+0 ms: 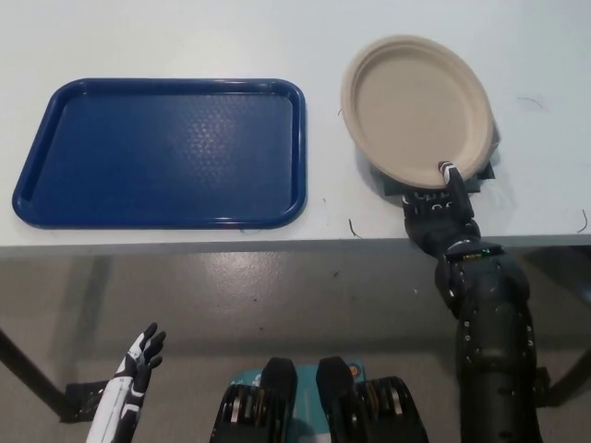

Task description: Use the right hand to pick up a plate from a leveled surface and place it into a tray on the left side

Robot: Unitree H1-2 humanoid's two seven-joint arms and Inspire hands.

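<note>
Plate [414, 103]: I am seeing the beige plate sitting at the upper right of the frame, tilted, its near edge raised over a dark block.
Dark block [488, 159]: I am making out only its corners below and right of the plate; the rest is lying hidden under the plate.
Right hand [438, 210]: I am watching the black hand gripping the plate's near rim, one finger lying over the rim on top, the others tucked beneath it where I cannot follow them.
Tray [162, 218]: I am seeing the blue tray lying flat at the upper left of the frame, well apart from the plate.
Table [277, 28]: I am reading a pale surface carrying both tray and plate, its top edge running out of the frame.
Left hand [138, 358]: I am noting the white hand hanging at the lower left, below the table edge, fingers spread and holding nothing; its forearm is getting cut off by the bottom edge.
</note>
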